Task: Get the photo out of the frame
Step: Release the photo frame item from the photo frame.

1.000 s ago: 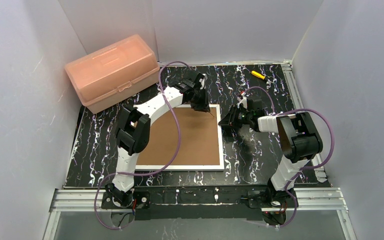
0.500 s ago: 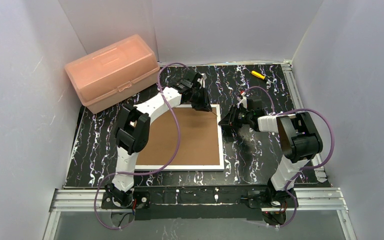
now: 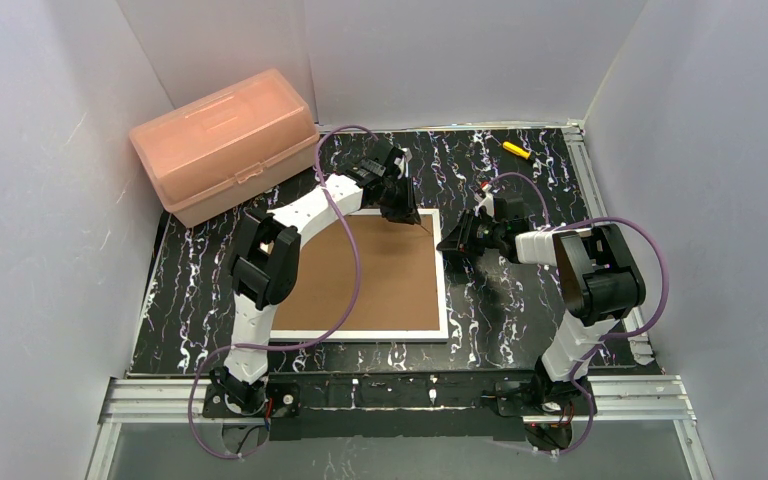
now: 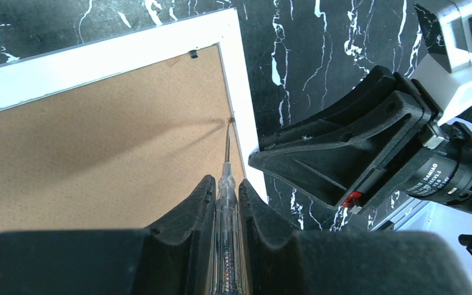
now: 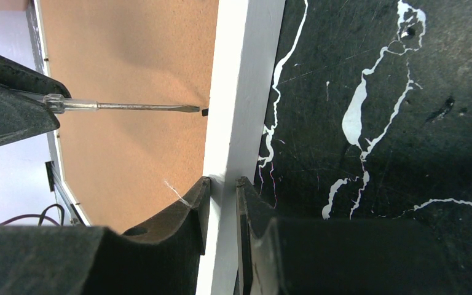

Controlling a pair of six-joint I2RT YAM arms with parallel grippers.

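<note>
The frame (image 3: 365, 272) lies face down on the table, brown fibreboard back up, white border around it. The photo is hidden. My left gripper (image 3: 400, 208) is shut on a clear-handled screwdriver (image 4: 227, 184); its metal tip touches a small black tab (image 5: 204, 112) at the frame's right inner edge, near the far right corner. My right gripper (image 3: 453, 244) is shut on the frame's right white border (image 5: 236, 123), one finger on the board side, one on the table side. The screwdriver (image 5: 123, 107) also shows in the right wrist view.
A pink plastic box (image 3: 225, 145) stands at the back left. A small yellow tool (image 3: 516, 150) lies at the back right. Grey walls enclose the black marbled table (image 3: 520, 300). Another black tab (image 4: 192, 54) sits at the frame's far edge.
</note>
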